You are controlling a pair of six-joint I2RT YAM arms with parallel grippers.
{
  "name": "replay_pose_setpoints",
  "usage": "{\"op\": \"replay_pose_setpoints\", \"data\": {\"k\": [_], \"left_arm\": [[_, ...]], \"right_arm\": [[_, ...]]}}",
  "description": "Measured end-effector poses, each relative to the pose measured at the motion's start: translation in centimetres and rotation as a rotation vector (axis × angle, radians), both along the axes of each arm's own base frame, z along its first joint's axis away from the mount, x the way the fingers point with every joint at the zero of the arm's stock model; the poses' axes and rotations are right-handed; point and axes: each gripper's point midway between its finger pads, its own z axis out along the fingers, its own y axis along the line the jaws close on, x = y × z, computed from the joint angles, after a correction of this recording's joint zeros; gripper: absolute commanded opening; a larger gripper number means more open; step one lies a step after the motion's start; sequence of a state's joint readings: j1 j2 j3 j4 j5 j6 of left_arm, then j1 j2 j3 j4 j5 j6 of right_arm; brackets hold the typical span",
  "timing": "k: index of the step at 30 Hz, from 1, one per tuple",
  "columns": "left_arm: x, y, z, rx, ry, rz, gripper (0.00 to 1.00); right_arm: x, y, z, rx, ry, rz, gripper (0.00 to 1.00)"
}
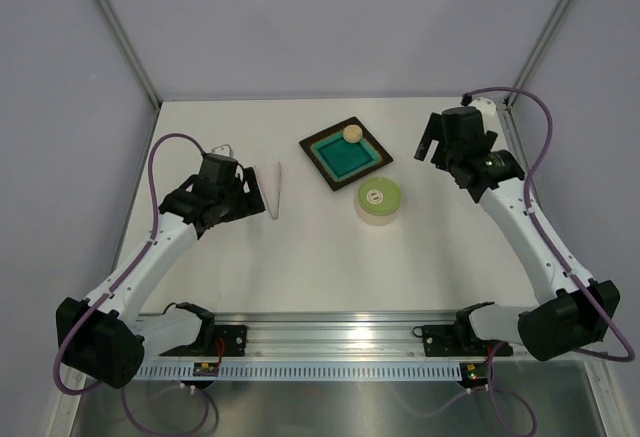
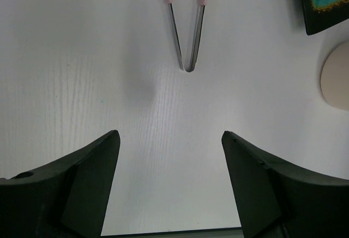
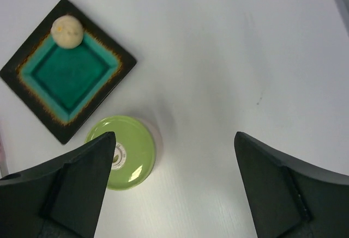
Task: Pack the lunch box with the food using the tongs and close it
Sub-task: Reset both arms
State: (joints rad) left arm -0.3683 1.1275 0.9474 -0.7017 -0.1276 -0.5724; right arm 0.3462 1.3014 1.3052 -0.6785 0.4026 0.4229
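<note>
**Both grippers released, tin lidded, tongs on the table**

In the top view the lunch box stands just right of the frame's centre. Its pale green lid is on, with a white mark at the middle. The tin sits close below the lower right edge of the tray and apart from it. One piece of food, a beige ball, rests in the tray's upper corner.

The tongs lie flat on the white table, left of centre and well apart from the tray.

The left gripper is just left of the tongs. In its wrist view the jaws stand wide apart with bare table between them, grasping nothing. There the tongs lie at the upper middle with the joined end toward the bottom of the frame, apart from the fingers.

The right gripper hangs at the upper right, beside the tray and clear of the tin. Its wrist view shows the jaws spread and holding nothing. The green lid is partly hidden behind the left finger at the lower left.
</note>
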Motion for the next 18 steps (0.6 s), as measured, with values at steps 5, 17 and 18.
{"op": "replay_pose_setpoints", "data": {"k": [5, 17, 18], "left_arm": [[0.0, 0.0, 0.0, 0.006, 0.000, -0.008, 0.99], [0.4, -0.1, 2.0, -0.002, -0.047, -0.018, 0.99], [0.4, -0.1, 2.2, -0.004, -0.052, -0.019, 0.99]], "right_arm": [[-0.8, -5.7, -0.3, 0.017, -0.005, -0.156, 0.99], [-4.1, -8.3, -4.6, 0.056, 0.078, -0.265, 1.00], [-4.3, -8.3, -4.6, 0.058, 0.076, -0.266, 0.99]]}}
